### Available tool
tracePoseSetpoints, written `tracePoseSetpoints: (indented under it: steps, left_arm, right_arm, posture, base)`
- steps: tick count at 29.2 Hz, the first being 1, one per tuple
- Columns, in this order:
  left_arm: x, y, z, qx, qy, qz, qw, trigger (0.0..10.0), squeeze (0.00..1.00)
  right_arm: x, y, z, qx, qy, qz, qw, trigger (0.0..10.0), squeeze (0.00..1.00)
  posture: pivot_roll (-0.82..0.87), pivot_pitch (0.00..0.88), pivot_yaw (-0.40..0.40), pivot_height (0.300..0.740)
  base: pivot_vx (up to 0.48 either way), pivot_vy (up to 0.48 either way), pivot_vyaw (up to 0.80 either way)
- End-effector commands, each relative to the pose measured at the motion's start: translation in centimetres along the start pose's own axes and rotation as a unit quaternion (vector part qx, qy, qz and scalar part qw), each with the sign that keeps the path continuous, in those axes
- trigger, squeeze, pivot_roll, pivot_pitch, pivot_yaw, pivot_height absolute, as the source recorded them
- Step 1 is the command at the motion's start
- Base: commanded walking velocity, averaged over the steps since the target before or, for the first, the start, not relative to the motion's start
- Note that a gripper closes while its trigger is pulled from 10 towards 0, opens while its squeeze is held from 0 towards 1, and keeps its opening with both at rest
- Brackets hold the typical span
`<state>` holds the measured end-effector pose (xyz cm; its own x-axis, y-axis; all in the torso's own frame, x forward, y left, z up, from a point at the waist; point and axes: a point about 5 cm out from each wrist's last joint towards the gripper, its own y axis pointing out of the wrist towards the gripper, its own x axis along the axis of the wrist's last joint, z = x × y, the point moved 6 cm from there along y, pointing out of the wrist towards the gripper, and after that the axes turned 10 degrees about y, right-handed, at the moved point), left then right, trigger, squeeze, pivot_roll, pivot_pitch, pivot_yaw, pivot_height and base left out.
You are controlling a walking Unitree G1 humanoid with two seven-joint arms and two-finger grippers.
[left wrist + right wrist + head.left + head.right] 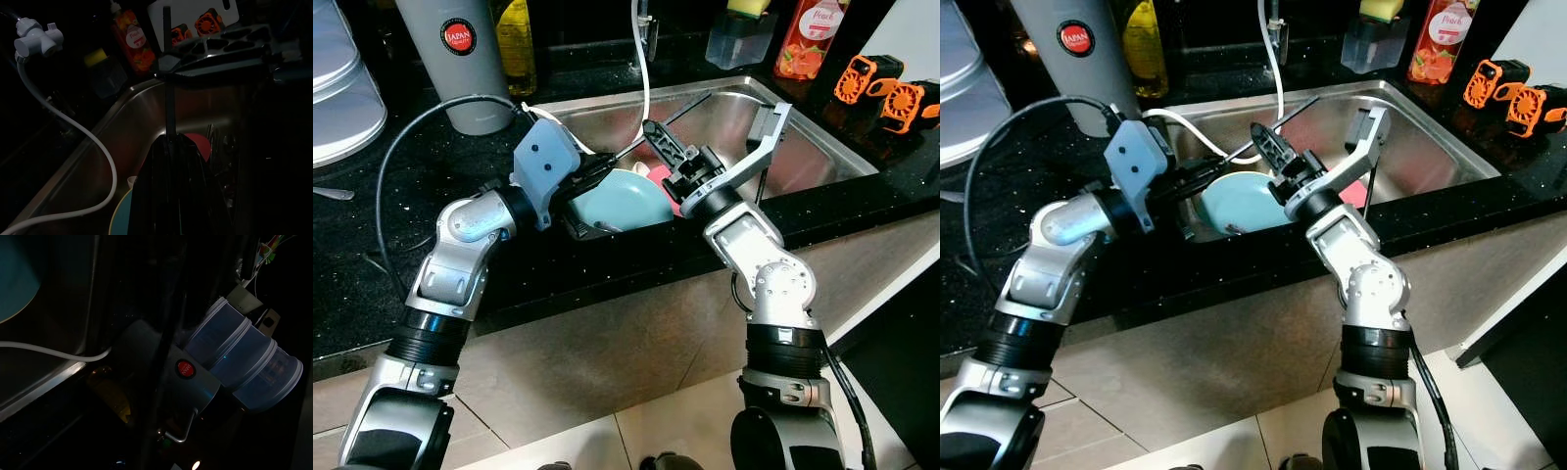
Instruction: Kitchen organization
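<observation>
A thin black stick [690, 105] slants over the steel sink [822, 147]. My left gripper [602, 166] reaches in from the left and is shut on the stick's lower end; the left wrist view shows the stick [167, 98] rising straight out of its closed fingers. My right gripper [651, 130] points up and left from the sink's front edge and meets the stick near its middle, its fingers open. Below both grippers a teal plate [626, 201] leans in the sink, with a pink dish [658, 174] behind it.
A white hose [646, 78] hangs from the tap into the sink. On the black counter stand a grey canister [460, 59], a yellow bottle [516, 44], stacked white containers [342, 88], a sponge holder [739, 34], an orange soap bottle [808, 39] and orange-black tools [886, 88].
</observation>
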<state>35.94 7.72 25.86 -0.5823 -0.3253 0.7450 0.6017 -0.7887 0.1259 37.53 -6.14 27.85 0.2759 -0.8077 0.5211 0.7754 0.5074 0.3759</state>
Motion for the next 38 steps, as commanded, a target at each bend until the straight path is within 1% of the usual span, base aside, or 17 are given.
tracePoseSetpoints:
  steps: [1,9,10,14,15,16,18,21,24,25,27,28,29,30,31,37,38]
  left_arm:
    - [0.2,0.0,-0.6,-0.011,-0.005,-0.005,1.000,10.0,0.00]
    - [0.2,0.0,-0.4,-0.005,-0.002,-0.002,1.000,10.0,0.00]
    - [0.2,0.1,-0.3,0.000,-0.004,-0.002,1.000,10.0,1.00]
    - [0.2,0.3,0.6,0.033,0.001,0.004,0.999,10.0,1.00]
    - [0.3,0.2,1.3,0.053,-0.005,0.003,0.999,10.0,0.69]
    - [0.4,0.0,2.4,0.083,-0.020,0.000,0.996,10.0,0.00]
    - [0.5,-1.4,6.1,0.177,-0.059,-0.010,0.982,10.0,0.00]
    - [0.1,-3.3,8.8,0.256,-0.089,-0.012,0.962,10.0,0.00]
    - [-0.2,-4.6,9.5,0.288,-0.092,-0.004,0.953,10.0,0.00]
    - [-0.2,-4.6,9.5,0.288,-0.092,-0.004,0.953,10.0,0.00]
    - [-0.5,-5.2,9.3,0.302,-0.095,0.004,0.948,10.0,0.00]
    - [-0.5,-5.2,9.3,0.302,-0.095,0.004,0.948,10.0,0.00]
    - [-0.7,-5.5,9.2,0.311,-0.098,0.008,0.945,10.0,0.00]
    - [-0.9,-5.8,9.1,0.320,-0.101,0.013,0.942,10.0,0.00]
    - [-1.2,-6.1,8.9,0.328,-0.105,0.020,0.939,10.0,0.00]
    - [-1.5,-6.7,8.6,0.340,-0.111,0.030,0.933,10.0,0.00]
    - [-1.8,-7.1,8.7,0.350,-0.112,0.038,0.929,10.0,0.00]
  right_arm:
    - [0.3,0.0,0.2,-0.001,-0.006,-0.004,1.000,0.0,0.00]
    - [0.4,0.0,0.2,0.000,-0.004,-0.005,1.000,0.0,0.00]
    - [0.3,0.1,-0.1,-0.008,-0.005,-0.001,1.000,10.0,0.00]
    - [0.3,0.2,-0.5,-0.017,-0.009,0.001,1.000,10.0,0.00]
    - [0.3,0.3,-0.7,-0.023,-0.015,0.000,1.000,10.0,0.00]
    - [0.5,0.3,-1.1,-0.033,-0.024,-0.003,0.999,10.0,0.00]
    - [2.1,0.5,-2.9,-0.084,-0.042,-0.046,0.995,10.0,0.00]
    - [4.4,0.3,-4.7,-0.137,-0.051,-0.106,0.984,10.0,0.00]
    - [6.4,0.0,-6.8,-0.223,-0.196,-0.132,0.946,10.0,0.00]
    - [6.4,0.0,-6.8,-0.223,-0.196,-0.132,0.946,10.0,0.00]
    - [4.8,0.7,-8.3,-0.262,-0.332,-0.053,0.904,10.0,0.00]
    - [4.8,0.7,-8.3,-0.262,-0.332,-0.053,0.904,10.0,0.00]
    - [3.6,0.9,-9.2,-0.270,-0.372,-0.006,0.888,10.0,0.33]
    - [2.5,0.8,-10.1,-0.279,-0.401,0.036,0.872,10.0,0.83]
    - [1.8,0.6,-10.8,-0.285,-0.408,0.054,0.866,10.0,1.00]
    - [1.2,0.6,-11.3,-0.280,-0.399,0.055,0.872,10.0,1.00]
    - [1.9,0.9,-10.5,-0.264,-0.389,0.027,0.882,10.0,1.00]
  posture:
    - [0.08,0.038,-0.030,0.740]
    - [0.08,0.038,-0.030,0.740]
    - [0.08,0.038,-0.030,0.740]
    - [0.09,0.032,-0.036,0.740]
    - [0.09,0.032,-0.036,0.740]
    - [0.09,0.032,-0.036,0.740]
    - [0.10,0.031,-0.037,0.740]
    - [0.10,0.031,-0.042,0.740]
    - [0.10,0.031,-0.042,0.740]
    - [0.10,0.031,-0.042,0.740]
    - [0.11,0.029,-0.048,0.740]
    - [0.11,0.029,-0.048,0.740]
    - [0.11,0.029,-0.048,0.740]
    - [0.12,0.026,-0.057,0.740]
    - [0.12,0.024,-0.061,0.740]
    - [0.13,0.024,-0.062,0.740]
    - [0.13,0.024,-0.062,0.740]
  base:
    - [0.000,0.000,0.00]
    - [0.000,0.000,0.00]
    - [0.000,0.000,0.00]
    - [0.000,0.000,0.00]
    - [0.000,0.000,0.00]
    - [0.000,0.000,0.00]
    - [0.000,0.000,0.00]
    - [0.000,0.000,0.00]
    - [0.000,0.000,0.00]
    - [0.000,0.000,0.00]
    - [0.000,0.000,0.00]
    - [0.000,0.000,0.00]
    - [0.000,0.000,0.00]
    - [0.000,0.000,0.00]
    - [0.000,0.000,0.00]
    - [0.000,0.000,0.00]
    - [0.000,0.000,0.00]
